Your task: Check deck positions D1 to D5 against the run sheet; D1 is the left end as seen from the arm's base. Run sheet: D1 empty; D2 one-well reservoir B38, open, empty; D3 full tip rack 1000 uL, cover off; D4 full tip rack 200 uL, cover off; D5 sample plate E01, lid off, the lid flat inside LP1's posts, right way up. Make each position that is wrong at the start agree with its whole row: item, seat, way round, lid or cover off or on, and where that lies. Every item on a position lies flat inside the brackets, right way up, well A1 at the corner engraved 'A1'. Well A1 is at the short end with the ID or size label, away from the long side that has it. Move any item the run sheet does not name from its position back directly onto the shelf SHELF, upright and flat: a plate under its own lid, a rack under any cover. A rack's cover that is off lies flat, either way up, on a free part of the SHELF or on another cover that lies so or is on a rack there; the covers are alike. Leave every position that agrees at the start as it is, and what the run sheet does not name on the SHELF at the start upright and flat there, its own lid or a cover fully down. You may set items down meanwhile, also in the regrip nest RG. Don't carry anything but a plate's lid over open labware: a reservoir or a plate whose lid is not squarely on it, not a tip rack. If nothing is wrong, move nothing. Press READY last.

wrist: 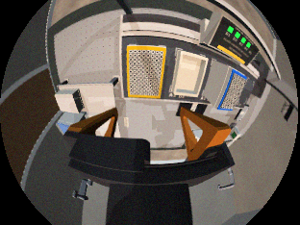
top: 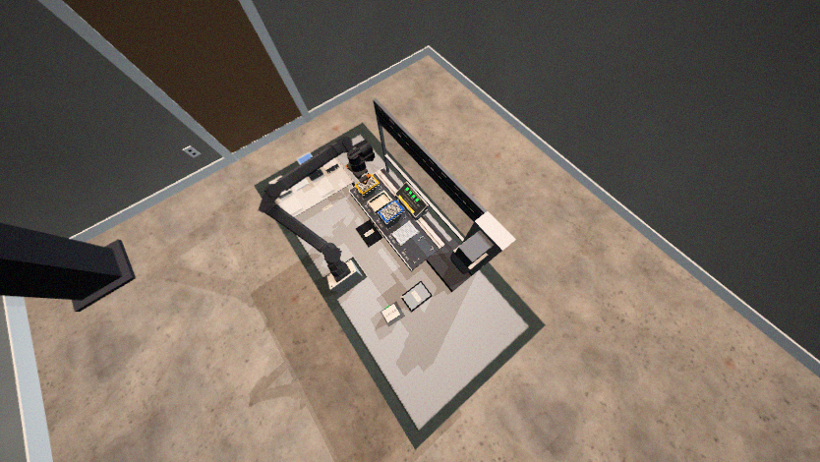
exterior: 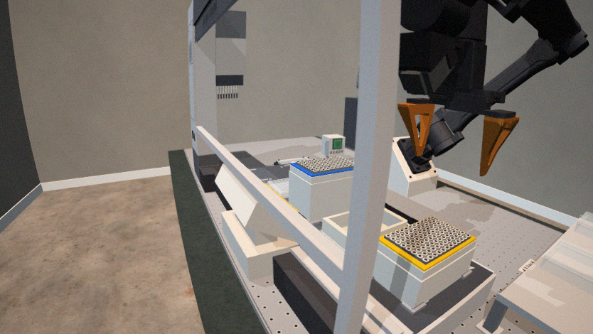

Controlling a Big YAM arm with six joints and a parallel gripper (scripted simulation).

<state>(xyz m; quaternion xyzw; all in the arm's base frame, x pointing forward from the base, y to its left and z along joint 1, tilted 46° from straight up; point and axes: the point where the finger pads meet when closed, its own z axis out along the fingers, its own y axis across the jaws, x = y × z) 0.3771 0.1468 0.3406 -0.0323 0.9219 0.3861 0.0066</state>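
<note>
Yellow-rimmed tip rack (exterior: 427,244), cover off

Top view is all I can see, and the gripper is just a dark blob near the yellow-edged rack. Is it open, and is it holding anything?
Observer: In the exterior view the gripper is wide open; its orange fingers stand far apart with nothing between them.
Operator: Is it touching the rack?
Observer: No. It hangs above the yellow-edged rack, with a plain gap of air over the rack's top.
Operator: Does that rack have a cover on?
Observer: No cover. Rows of round holes show all across its top.
</note>
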